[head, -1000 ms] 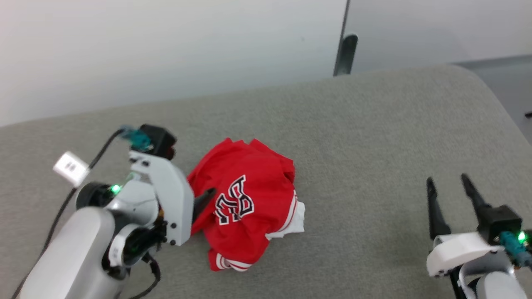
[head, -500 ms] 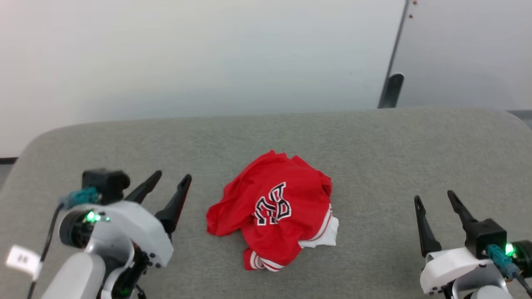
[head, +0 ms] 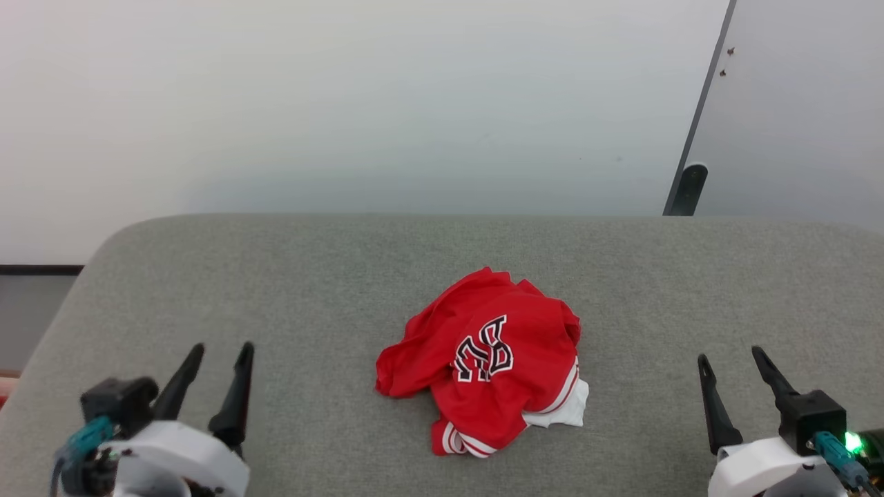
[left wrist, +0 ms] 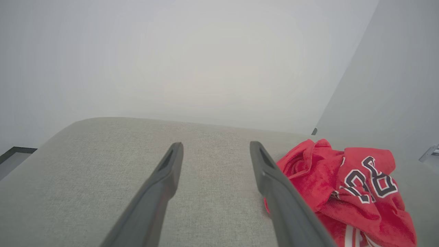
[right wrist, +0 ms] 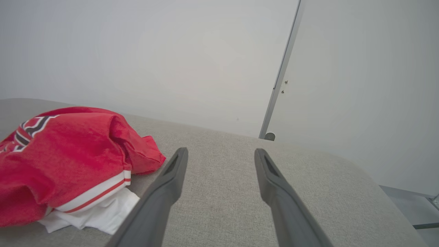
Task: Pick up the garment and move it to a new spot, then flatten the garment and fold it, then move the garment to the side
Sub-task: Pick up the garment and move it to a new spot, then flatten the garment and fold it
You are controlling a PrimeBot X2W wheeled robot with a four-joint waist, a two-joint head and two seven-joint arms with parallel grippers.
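Left gripper (head: 224, 347) of mine is spread wide, nothing in it, over the near left corner of the grey cushion (head: 311, 276). My right gripper (head: 729, 354) is the same, wide and empty, over the near right corner. Between them, well apart from both, the garment (head: 494, 366) lies crumpled mid-cushion, nearer the front edge. Its black numerals face up, with white sleeve and striped trim on its right side.
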